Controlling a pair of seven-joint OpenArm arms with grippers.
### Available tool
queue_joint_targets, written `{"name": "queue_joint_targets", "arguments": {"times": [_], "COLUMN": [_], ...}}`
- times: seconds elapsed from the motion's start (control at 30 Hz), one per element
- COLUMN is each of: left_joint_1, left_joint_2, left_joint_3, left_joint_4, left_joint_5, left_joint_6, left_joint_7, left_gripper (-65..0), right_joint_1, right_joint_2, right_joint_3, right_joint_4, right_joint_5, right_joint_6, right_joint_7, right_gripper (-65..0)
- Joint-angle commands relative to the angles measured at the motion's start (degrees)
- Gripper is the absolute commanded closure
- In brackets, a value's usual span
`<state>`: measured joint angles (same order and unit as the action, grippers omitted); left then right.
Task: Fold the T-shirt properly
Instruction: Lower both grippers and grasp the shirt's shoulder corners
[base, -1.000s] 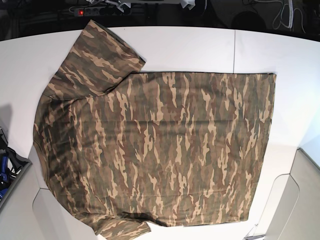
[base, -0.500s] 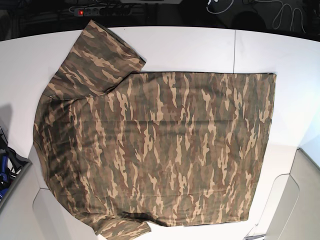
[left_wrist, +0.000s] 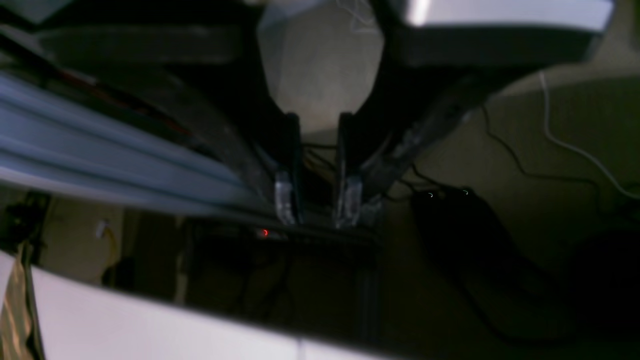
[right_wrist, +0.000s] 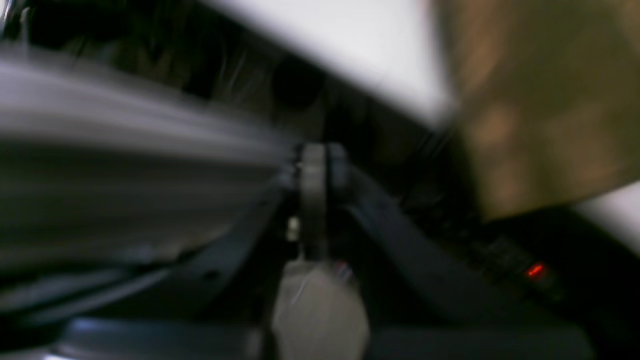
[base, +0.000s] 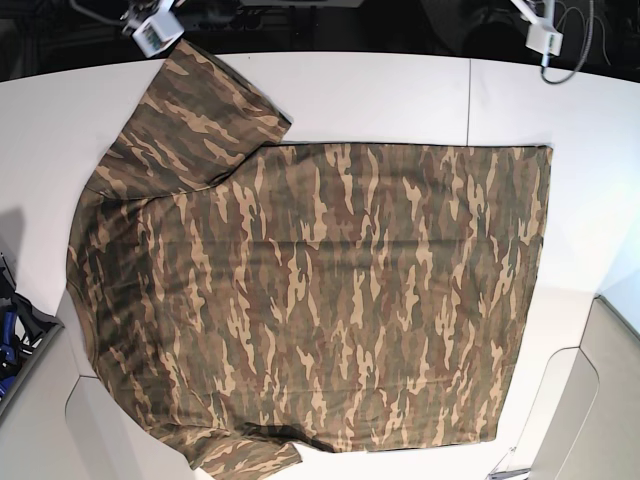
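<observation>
Currently the T-shirt (base: 310, 300) lies spread flat on the white table (base: 380, 95), covering most of the surface in the base view. Fabric is soft and matte, printed in brown, tan and olive camouflage streaks. Body panel forms a broad rectangle; the straight hem runs along the right side, near the table's right edge. One short sleeve fans out at far left, its cuff reaching the far edge of the table; the other sleeve pokes out at near left, partly cut off by the picture's lower border. Cloth looks smooth, with only faint creases near the shoulders. A thin seam splits the tabletop into two panels at far right.

Left gripper (left_wrist: 317, 205): in the left wrist view two slim dark fingers with pale translucent tips (left_wrist: 282, 197) stand parallel with a clear gap between them, nothing in that gap. It hangs beyond the far table edge, over dark floor and cables. In the base view only a small pale part shows at far right (base: 540, 35).

Right gripper (right_wrist: 314, 200): the right wrist view is heavily motion-blurred; the pale fingers appear close together, but I cannot tell whether they meet. Camouflage cloth fills that view's upper right, apart from the fingers. In the base view a pale part sits just beside the far sleeve.
</observation>
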<state>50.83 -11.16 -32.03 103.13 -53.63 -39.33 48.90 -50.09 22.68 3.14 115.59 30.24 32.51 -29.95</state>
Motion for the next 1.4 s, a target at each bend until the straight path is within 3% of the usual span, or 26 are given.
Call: {"name": "queue_joint_targets", "arguments": {"times": [0.0, 0.07, 0.13, 0.2, 0.27, 0.4, 0.5, 0.7, 0.73, 0.8, 1.03, 1.17, 1.37], "left_joint_1": [1.2, 1.1, 0.6, 0.1, -0.6, -2.6, -4.3, -8.0, -8.6, -10.3, -17.8, -21.6, -26.9], "left_joint_2": [-0.3, -0.3, -0.5, -0.5, -0.7, -3.7, -6.6, -10.2, -10.7, -11.9, -16.2, -17.3, -17.3], "left_joint_3": [-2.3, -5.7, -8.7, -10.9, -12.4, -13.0, -13.0, -13.0, -13.0, -13.0, -12.2, -8.6, -0.5], "left_joint_4": [1.5, 2.3, 2.6, 2.6, 2.6, 2.6, 2.5, 1.6, 0.9, -1.3, -12.2, -16.7, -21.3], "left_joint_5": [-2.5, -6.5, -10.1, -12.7, -13.5, -13.4, -13.2, -12.9, -12.7, -11.6, -10.6, -10.5, -4.9], "left_joint_6": [-0.7, -0.7, -0.7, -0.7, -0.7, -0.7, -0.7, -0.7, -0.7, -0.7, -0.7, -0.7, -0.7], "left_joint_7": [0.3, 0.5, 0.7, 0.6, 0.6, 0.7, 0.7, 0.4, 0.1, -1.5, -2.6, -2.6, -5.4], "left_gripper": [-13.9, -16.7, -26.2, -35.9, -40.5, -40.8, -40.8, -40.8, -40.8, -40.8, -40.8, -40.8, -40.8], "right_joint_1": [-0.2, 1.1, 2.9, 4.8, 6.4, 8.9, 10.7, 12.8, 13.3, 14.3, 18.3, 19.2, 19.3], "right_joint_2": [-0.8, -3.0, -4.9, -5.7, -5.7, -5.6, -5.6, -5.7, -5.7, -5.7, -5.7, -5.7, -5.7], "right_joint_3": [2.1, 6.3, 10.3, 13.8, 16.7, 21.4, 22.8, 22.7, 22.6, 22.6, 20.0, 16.5, 10.5], "right_joint_4": [1.5, 1.7, 1.5, 1.5, 1.0, -0.9, -2.9, -9.1, -10.2, -12.3, -17.8, -18.6, -18.6], "right_joint_5": [1.8, 4.4, 5.9, 6.9, 7.8, 7.7, 7.7, 10.0, 10.9, 12.2, 12.7, 12.6, 11.0], "right_joint_6": [0.3, 0.2, 0.0, -1.5, -4.0, -9.0, -11.2, -11.0, -9.7, -7.8, -7.6, -6.8, -6.8], "right_joint_7": [0.2, -0.7, -2.4, -5.5, -7.4, -7.7, -9.6, -11.7, -11.8, -12.0, -12.1, -12.1, -11.7], "right_gripper": [-10.1, -17.5, -22.2, -23.7, -25.4, -35.0, -37.5, -37.5, -37.5, -37.5, -37.5, -37.5, -37.5]}}
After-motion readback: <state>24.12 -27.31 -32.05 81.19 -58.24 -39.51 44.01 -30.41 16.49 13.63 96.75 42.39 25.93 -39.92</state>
